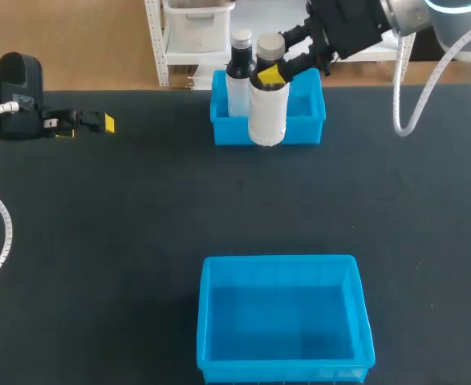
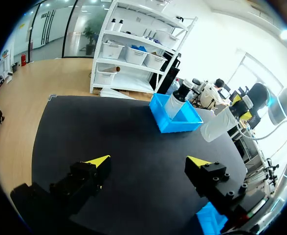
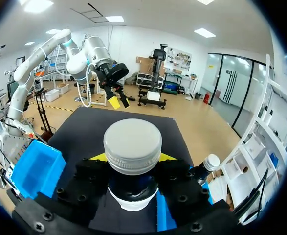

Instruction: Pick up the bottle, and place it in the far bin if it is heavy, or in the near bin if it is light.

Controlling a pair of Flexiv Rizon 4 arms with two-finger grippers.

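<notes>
Head view. Item: bottle [image 1: 268,108], white body, pale screw cap, hanging by the neck from the right gripper [image 1: 277,70] at 12 o'clock on the table [image 1: 139,224], its base seen against the front wall of the far bin [image 1: 309,128]. A second bottle [image 1: 239,76] stands in that bin, at the held one's 9 o'clock. The near bin [image 1: 283,370] lies at 6 o'clock.

Handling: likely rigid and smooth-sided. Weight not readable here. The neck under the cap's lip looks the surest hold.

Right wrist view alone shows both fingers clamped on that neck. Left wrist view alone shows the left gripper [image 2: 149,161] spread wide, holding nothing.
</notes>
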